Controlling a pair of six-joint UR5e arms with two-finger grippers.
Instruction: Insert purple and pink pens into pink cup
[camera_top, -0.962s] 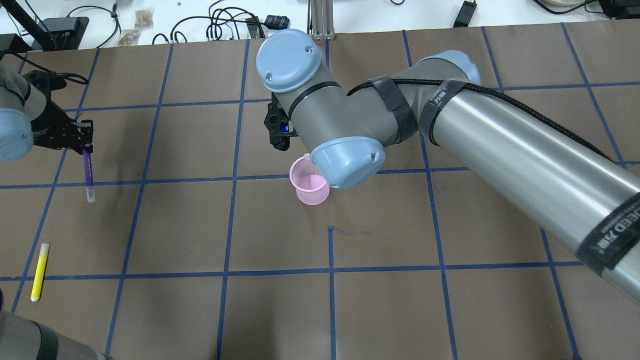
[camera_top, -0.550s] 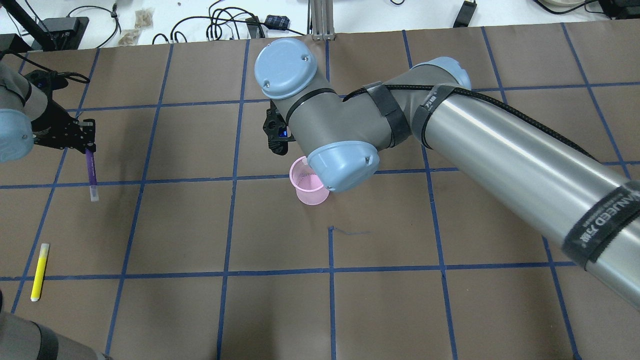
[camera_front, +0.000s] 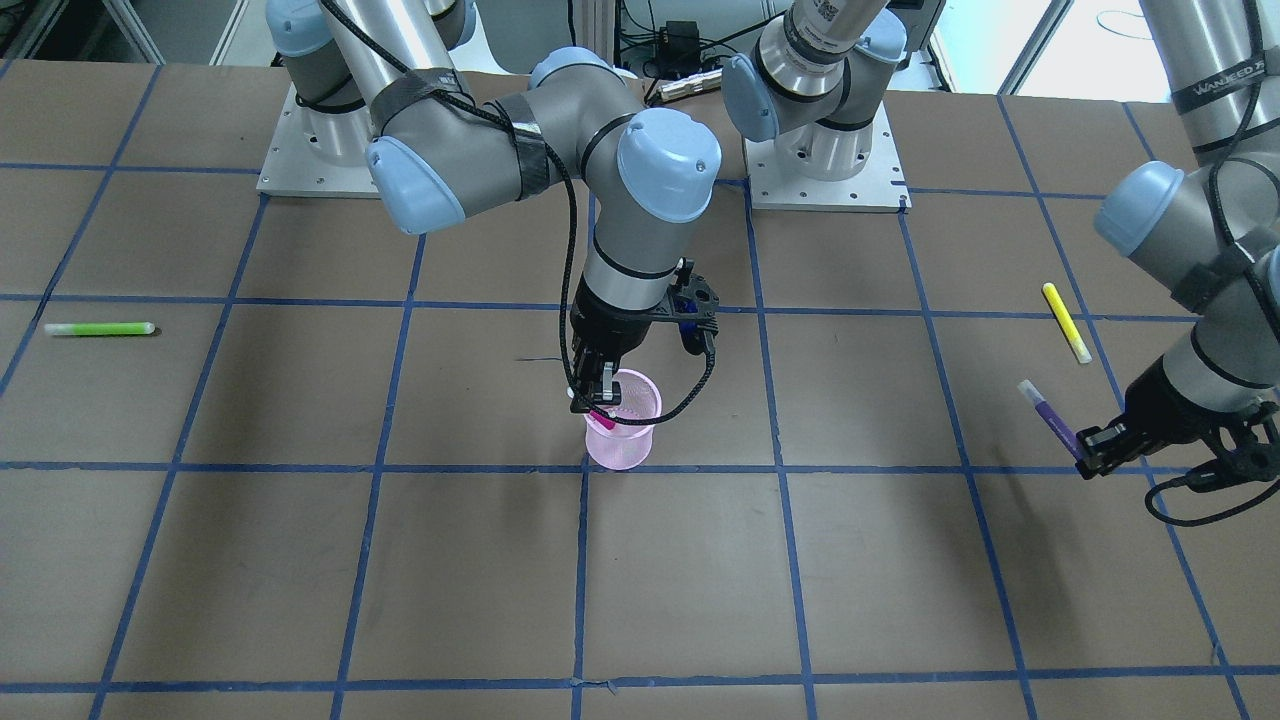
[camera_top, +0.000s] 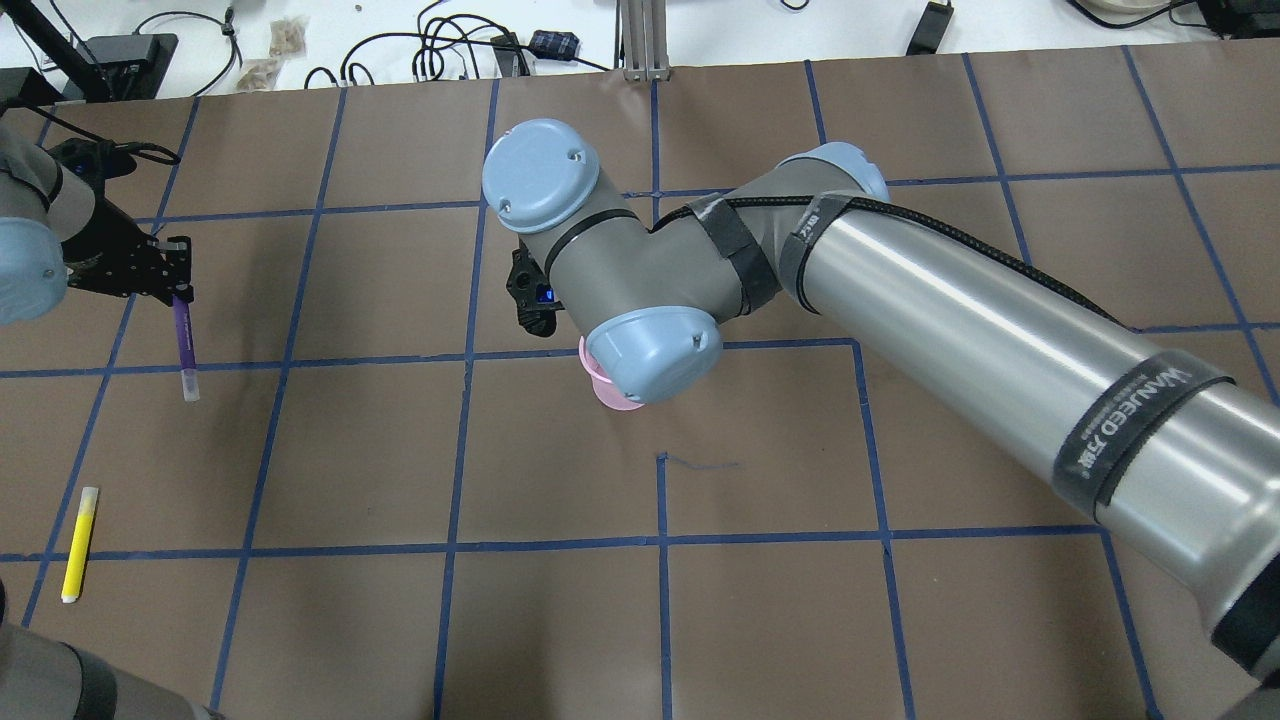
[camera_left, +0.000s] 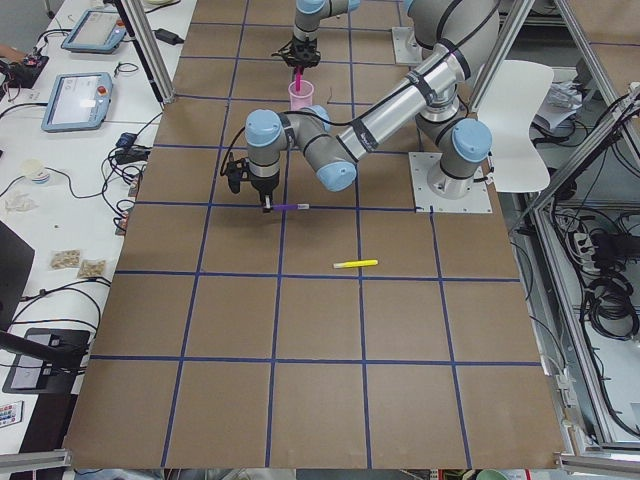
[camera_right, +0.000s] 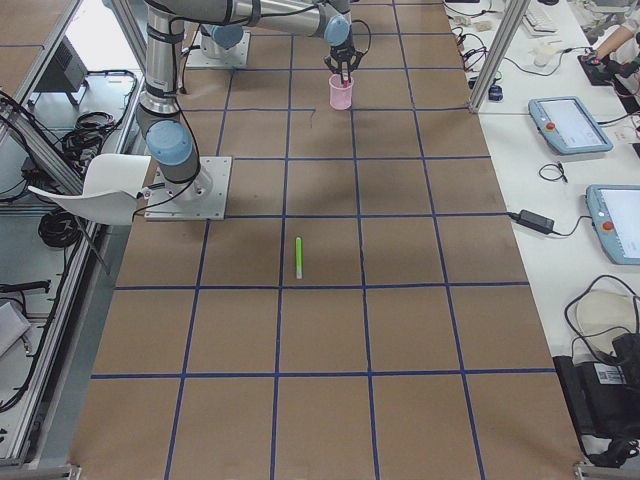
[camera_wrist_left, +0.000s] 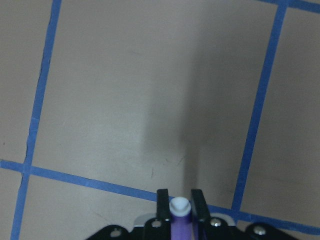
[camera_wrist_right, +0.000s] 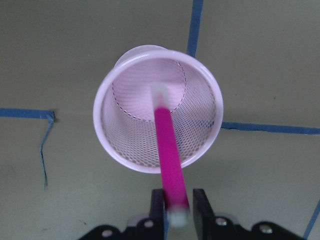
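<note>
Lets go of pink pen (camera_wrist_right: 170, 150) at its top end with right pincer (camera_wrist_right: 179, 202), fingers opening off the barrel. Has it near upright, long axis pointing down, lower tip inside the mouth of pink cup (camera_wrist_right: 131, 145), straight below the pincer. Shows cup upright on surface (camera_front: 400, 580), near the middle. Sits a bit off-centre, toward one wall, in wrist view; cannot tell if tip touches bottom. Reads as insertion step for first pen, so roughly halfway through task. Probably needs only to finish the release and move the pincer away next. Risks nudging the light mesh cup, or leaving pen leaning on the rim if let go high. Clamps purple pen (camera_front: 1055, 425) in left pincer (camera_front: 1092, 452), far out on robot's left side, well apart from cup. Seems lifted off surface, tilted rather than upright, white-capped end sticking out away from pincer. Places cup off to robot's right of that pen, under the right arm, so likely needs that arm out of the way first. Calls for swinging purple pen's long axis upright before any drop. Also shows yellow pen (camera_front: 1066, 322) near left arm and green pen (camera_front: 100, 328) far on robot's right, both flat on surface, not part of job.
</note>
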